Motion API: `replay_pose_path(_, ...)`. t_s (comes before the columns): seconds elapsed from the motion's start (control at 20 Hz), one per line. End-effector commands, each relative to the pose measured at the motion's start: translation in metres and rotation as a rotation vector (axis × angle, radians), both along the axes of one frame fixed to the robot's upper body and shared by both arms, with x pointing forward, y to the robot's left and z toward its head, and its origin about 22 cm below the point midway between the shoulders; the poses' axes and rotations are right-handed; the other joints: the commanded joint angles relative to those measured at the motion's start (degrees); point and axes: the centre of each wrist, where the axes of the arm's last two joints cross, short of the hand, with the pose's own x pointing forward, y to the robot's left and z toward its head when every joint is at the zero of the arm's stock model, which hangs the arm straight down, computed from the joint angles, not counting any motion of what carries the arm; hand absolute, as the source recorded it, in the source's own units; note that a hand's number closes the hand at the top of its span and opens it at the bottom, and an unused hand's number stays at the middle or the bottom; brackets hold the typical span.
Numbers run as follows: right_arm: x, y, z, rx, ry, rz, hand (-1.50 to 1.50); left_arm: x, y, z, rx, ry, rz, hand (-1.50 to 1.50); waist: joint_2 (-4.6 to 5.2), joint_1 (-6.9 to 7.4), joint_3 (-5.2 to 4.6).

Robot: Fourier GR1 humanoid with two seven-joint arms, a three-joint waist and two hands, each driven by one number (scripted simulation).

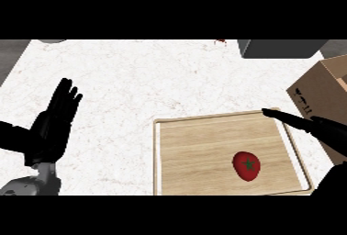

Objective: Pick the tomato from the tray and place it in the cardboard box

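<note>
You had the tomato (247,165) lying on the wooden tray (203,151), right of the tray's middle and toward its near edge, green stem patch facing up, nothing touching it. Tray sat on the white marble counter (136,78), lower right of the view, its raised rim visible on the left and far sides. Your right hand (318,128) came in from the right edge, fingers straight and pointing left, one fingertip over the tray's far right corner; hand was apart, holding nothing, well clear of the tomato. Whether that fingertip touched the rim, can't tell. Cardboard box (322,94) stood at the right edge just beyond the tray's far right corner, its brown side wall and part of the top edge in view, interior just partly visible. Your left hand (54,121) rested at the left side over the counter, fingers straight and up, spread slightly, empty, well apart from the tray. A dark grey object (281,48) sat at the counter's far edge, cut off by the top; small red speck (220,41) near it on the counter
</note>
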Motion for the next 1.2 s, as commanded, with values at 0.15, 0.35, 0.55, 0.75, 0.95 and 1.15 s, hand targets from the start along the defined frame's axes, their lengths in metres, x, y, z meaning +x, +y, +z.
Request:
replay_pose_path(0.15,-0.008,0.023,-0.02,0.018,-0.046,-0.057,-1.5,0.007,-0.003,-0.002,-0.01,-0.007,-0.007,0.0,0.01,-0.07,0.01)
replay_pose_path(0.35,0.002,0.026,-0.028,-0.008,-0.011,-0.042,-1.5,-0.002,0.008,0.003,-0.009,-0.01,-0.012,0.0,0.02,0.07,0.01)
replay_pose_path(0.55,0.003,0.024,-0.034,-0.021,0.01,-0.016,-1.5,-0.009,0.013,0.009,0.011,0.0,0.002,0.0,0.0,0.14,0.01)
replay_pose_path(0.75,0.006,0.028,-0.046,-0.019,0.005,-0.021,-1.5,0.004,0.012,-0.001,0.002,-0.007,0.007,0.0,0.04,0.06,0.01)
replay_pose_path(0.95,0.01,0.043,-0.045,-0.057,-0.017,-0.058,-1.5,-0.013,-0.006,-0.015,0.007,0.0,-0.01,0.0,0.02,0.2,0.01)
replay_pose_path(1.15,0.011,0.034,-0.042,-0.079,-0.019,-0.041,-1.5,0.005,0.001,-0.019,0.017,-0.012,0.006,0.0,0.05,0.03,0.0)
